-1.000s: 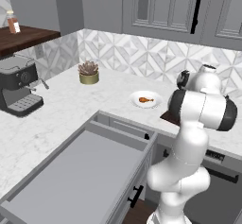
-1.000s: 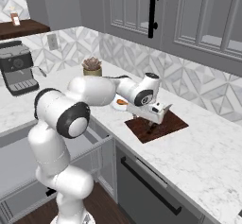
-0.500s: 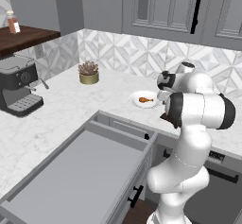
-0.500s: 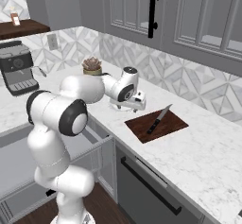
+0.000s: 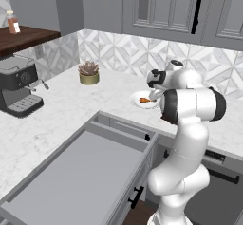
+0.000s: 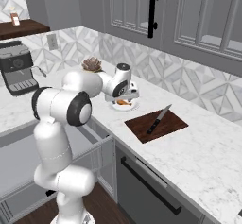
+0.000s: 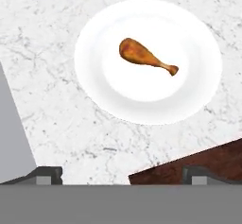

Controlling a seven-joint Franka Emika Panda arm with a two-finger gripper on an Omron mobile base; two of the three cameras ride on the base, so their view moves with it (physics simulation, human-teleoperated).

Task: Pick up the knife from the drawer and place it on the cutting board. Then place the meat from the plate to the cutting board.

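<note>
The knife (image 6: 158,119) lies slantwise on the dark reddish-brown cutting board (image 6: 165,127), whose corner (image 7: 208,164) shows in the hand view. Left of the board, the small white plate (image 6: 133,106) (image 5: 136,103) (image 7: 104,38) carries the orange-brown meat (image 7: 146,56) (image 6: 123,102) (image 5: 144,100). My gripper (image 7: 122,173) (image 6: 129,95) (image 5: 153,92) hovers just above the plate, pointing down, open with nothing between its fingers. The meat lies ahead of the fingertips, untouched. The wide grey drawer (image 5: 80,172) stands pulled out, its floor bare.
A potted succulent (image 5: 88,72) stands by the backsplash and a coffee machine (image 5: 19,89) at the far left. The drawer's front corner (image 7: 12,142) is close beside the plate. A dishwasher front (image 6: 146,185) sits under the counter below the board.
My hand has swung left from over the cutting board to above the plate. The knife stays lying on the board. The jaws remain wide open.
</note>
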